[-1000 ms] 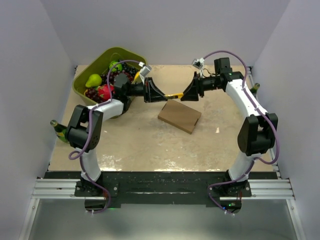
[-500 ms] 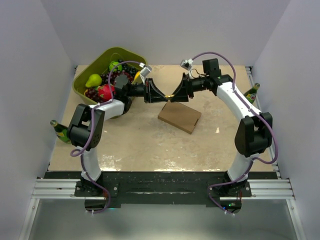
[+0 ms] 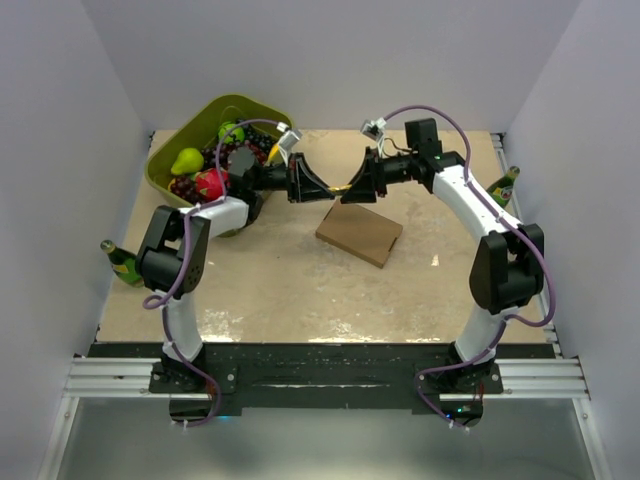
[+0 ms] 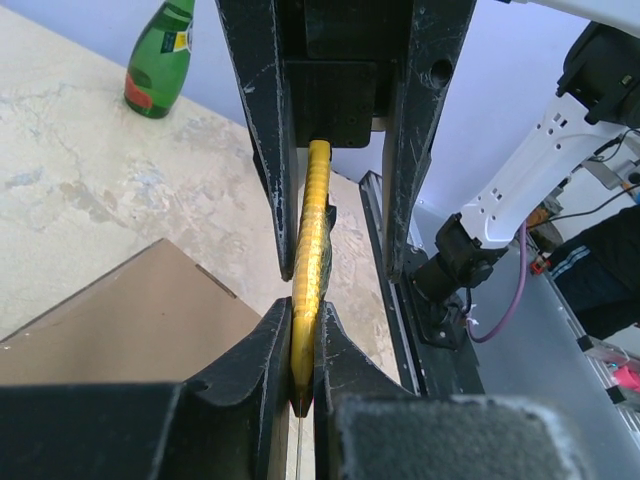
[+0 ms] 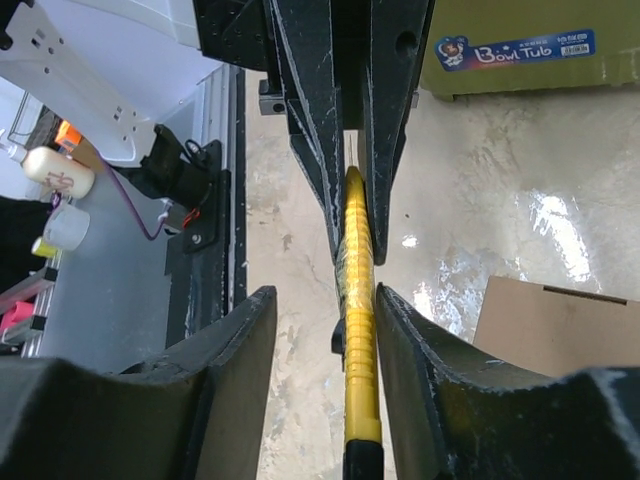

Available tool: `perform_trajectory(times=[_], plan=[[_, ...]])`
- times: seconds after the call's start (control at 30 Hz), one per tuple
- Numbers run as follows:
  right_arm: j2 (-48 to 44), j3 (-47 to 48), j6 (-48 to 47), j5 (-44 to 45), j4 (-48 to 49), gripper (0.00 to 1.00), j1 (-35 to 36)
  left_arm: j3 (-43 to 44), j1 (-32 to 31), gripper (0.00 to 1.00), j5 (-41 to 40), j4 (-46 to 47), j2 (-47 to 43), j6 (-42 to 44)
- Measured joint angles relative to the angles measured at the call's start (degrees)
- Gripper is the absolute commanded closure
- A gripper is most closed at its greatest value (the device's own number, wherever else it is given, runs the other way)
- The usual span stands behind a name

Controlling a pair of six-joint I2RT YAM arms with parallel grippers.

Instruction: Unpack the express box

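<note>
A: Entry one, surroundings?
B: Olive-green tub [image 3: 200, 125], upper left of the top view. It holds a pear [image 3: 187, 160], a red fruit [image 3: 211, 184] and dark grapes. The left arm crosses its near corner and hides part of it. A green bottle [image 3: 503, 187] lies at the right edge of the table [image 3: 280, 290], and a second bottle [image 3: 122, 262] at the left edge.

A: Grippers?
B: They meet tip to tip in the upper middle of the top view. The left gripper [image 4: 303, 320] has narrow jaws clamped on a slim yellow cutter [image 4: 312, 240] with a ribbed body. The right gripper [image 5: 325, 300] has its jaws partly apart, straddling the same cutter; a gap shows beside it, so it has no grip.

A: Task item?
B: Express box [image 3: 359, 234]: flat, plain brown cardboard, lid down. It lies skewed on the table at centre, slightly right, just below the meeting grippers in the frame.

A: Obstructions?
B: In the left wrist view the box sits lower left, its near part covered by that gripper's own fingers [image 4: 150, 430]. In the right wrist view it sits lower right, one corner cut off by a finger, with a thin seam along its top edge.
</note>
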Motion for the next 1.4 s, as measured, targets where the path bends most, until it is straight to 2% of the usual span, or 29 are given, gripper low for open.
perform_trajectory(times=[0.27, 0.4, 0.53, 0.57, 0.6, 0.63, 0.67, 0.7, 0.77, 0.8, 0.87, 0.9, 1.03, 1.13, 1.27, 1.4], plan=[[0.90, 0.00, 2.01, -0.02, 2.34, 0.66, 0.00, 1.40, 0.28, 1.00, -0.02, 0.74, 0.72, -0.09], [1.55, 0.00, 4.31, 0.00, 4.72, 0.79, 0.00, 1.42, 0.31, 1.00, 0.00, 0.81, 0.81, -0.33], [2.08, -0.13, 7.17, 0.33, 7.17, 0.98, -0.11, 1.66, 0.35, 1.00, -0.26, 0.74, 1.05, -0.72], [2.08, -0.22, 7.91, 0.42, 7.67, 1.00, -0.17, 1.70, 0.35, 1.00, -0.37, 0.72, 1.09, -0.83], [2.08, -0.28, 8.35, 0.50, 8.07, 1.00, -0.17, 1.75, 0.35, 0.97, -0.52, 0.72, 1.18, -0.90], [2.08, -0.28, 8.70, 0.55, 8.31, 1.00, -0.22, 1.75, 0.35, 0.84, -0.74, 0.66, 1.18, -0.87], [2.08, -0.28, 8.96, 0.76, 8.39, 1.00, -0.28, 1.79, 0.35, 0.67, -0.98, 0.52, 1.18, -0.72], [2.08, -0.28, 9.07, 1.03, 8.35, 1.00, -0.28, 1.88, 0.35, 0.46, -1.16, -0.17, 1.18, -0.26], [2.08, 0.13, 7.82, 2.32, 6.67, 1.00, -0.39, 2.43, 0.39, 0.38, -2.21, -3.41, 1.18, 2.60], [2.08, 0.79, 6.64, 3.41, 4.72, 1.00, -0.52, 2.78, 0.42, 0.27, -3.17, -6.29, 1.18, 5.01], [2.08, 3.82, 2.03, 7.32, -0.87, 1.00, -0.90, 3.48, 0.85, 0.17, -6.51, -14.16, 1.16, 10.91], [2.08, 5.79, 0.04, 9.92, -3.52, 1.00, -1.27, 3.58, 1.27, 0.01, -8.63, -18.27, 1.05, 14.10], [2.34, 14.47, -10.47, 19.71, -13.46, 1.00, -3.50, 3.82, 3.39, 0.00, -18.75, -32.39, 0.83, 25.57], [1.40, 15.23, -16.74, 27.56, -16.00, 1.00, -4.74, 4.24, 4.22, 0.00, -27.06, -39.89, 0.83, 30.99], [0.59, 11.52, -20.55, 35.04, -17.07, 1.00, -4.57, 6.03, 1.44, 0.01, -35.21, -44.98, 0.83, 33.94], [4.83, 12.31, -22.56, 39.17, -19.58, 1.00, -4.02, 7.87, -3.10, 0.01, -42.14, -48.26, 1.55, 35.43]])
